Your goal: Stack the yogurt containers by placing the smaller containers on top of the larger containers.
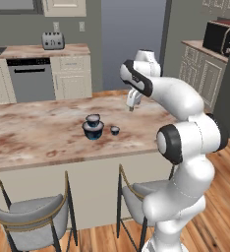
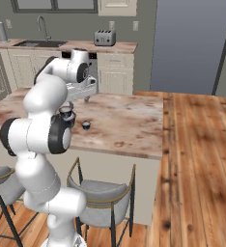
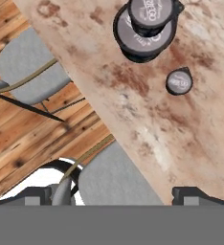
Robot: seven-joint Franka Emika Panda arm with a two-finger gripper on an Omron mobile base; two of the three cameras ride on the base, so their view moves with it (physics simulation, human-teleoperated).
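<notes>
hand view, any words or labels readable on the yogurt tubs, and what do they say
Medium tub's lid: pale lettering, too blurred to read.
Widest tub's lid: a partly covered line of print, too blurred to read.
Tiny tub's lid: small print, too small to read.
No other text shows.

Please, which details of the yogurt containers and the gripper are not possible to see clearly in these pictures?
- Medium tub, hand view: top cut off by the frame edge.
- Widest tub, right base view: mostly hidden behind the arm.
- Tiny tub, left base view: too small for detail.
- Gripper, left base view: finger gap too small to judge.
</notes>
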